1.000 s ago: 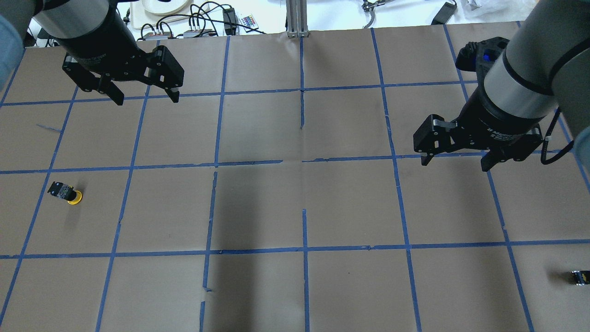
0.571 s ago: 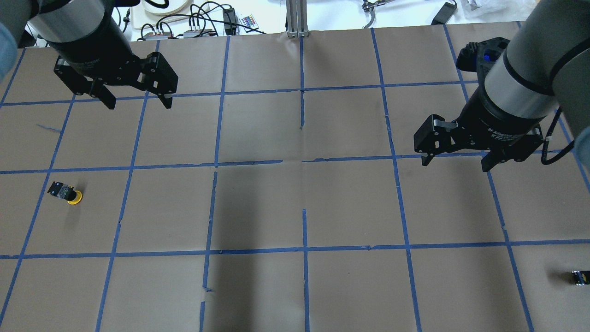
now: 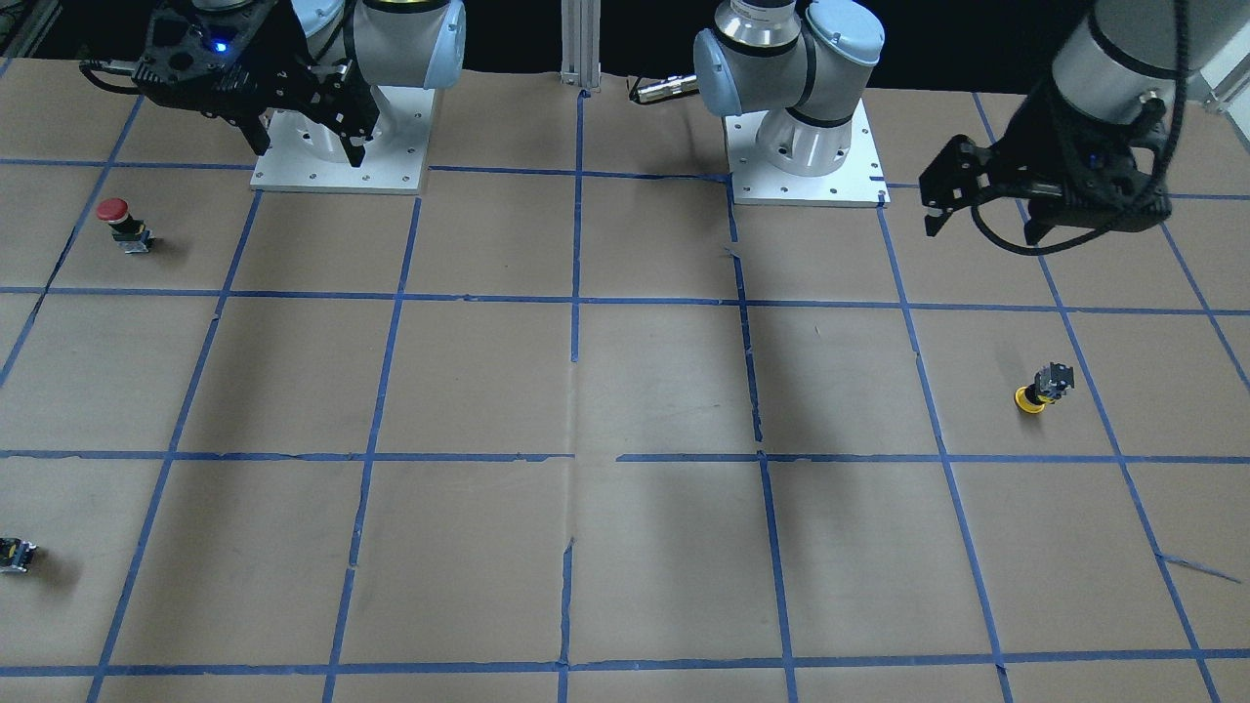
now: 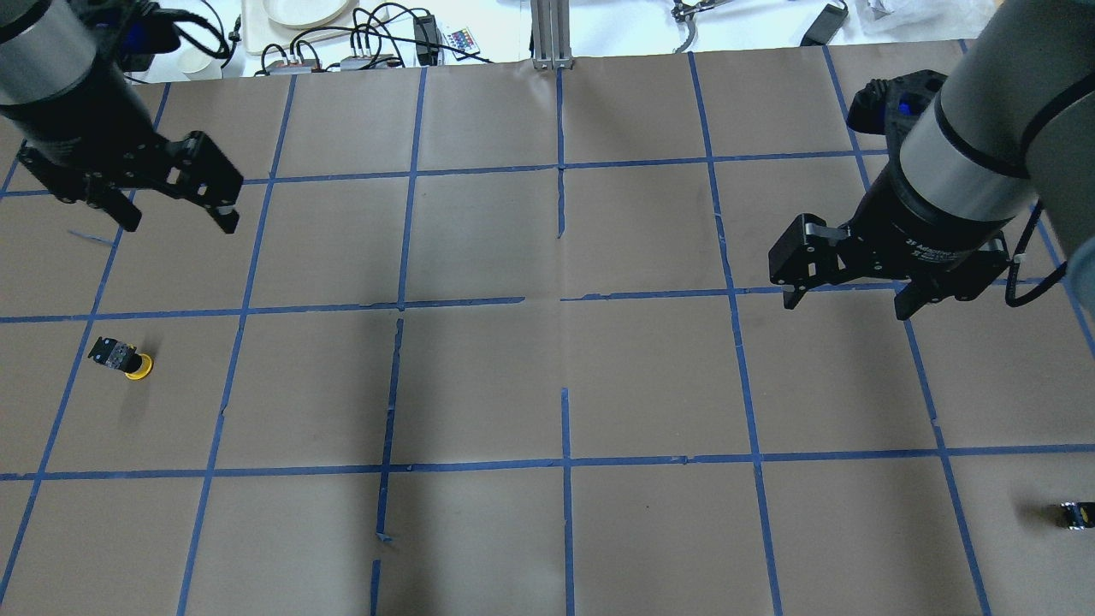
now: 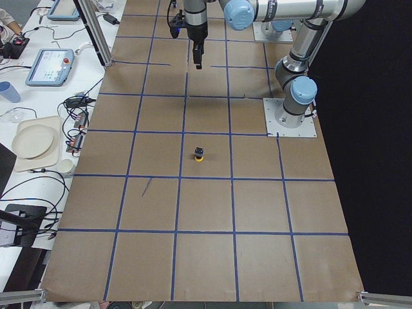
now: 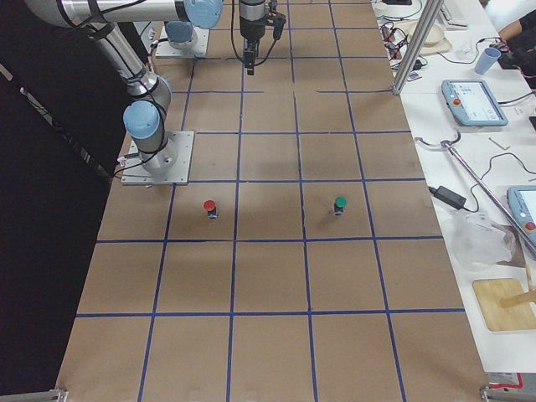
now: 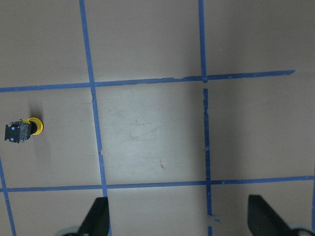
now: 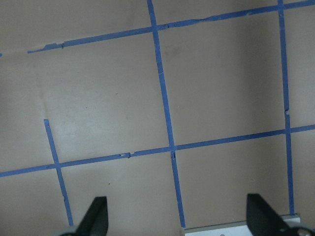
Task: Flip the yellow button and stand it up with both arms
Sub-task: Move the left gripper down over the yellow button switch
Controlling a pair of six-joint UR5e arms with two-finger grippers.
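Observation:
The yellow button (image 4: 127, 359) stands upside down on its yellow cap with the black-and-grey body on top, at the table's left side. It also shows in the front view (image 3: 1041, 388), the left side view (image 5: 199, 154) and the left wrist view (image 7: 23, 130). My left gripper (image 4: 180, 224) is open and empty in the air, beyond the button and slightly to its right (image 3: 981, 232). Its fingertips (image 7: 97, 219) frame bare paper. My right gripper (image 4: 845, 306) is open and empty, far to the right (image 3: 308, 151), over bare paper (image 8: 177, 221).
A red-capped button (image 3: 117, 217) stands on the robot's right side, and its black body shows at the right edge of the top view. A green-capped button (image 6: 339, 203) shows in the right side view. Cables and plates (image 4: 359, 43) lie beyond the far edge.
My left gripper has moved left and nearer the robot, closer to the yellow button, still open. The right gripper and the button have not moved.

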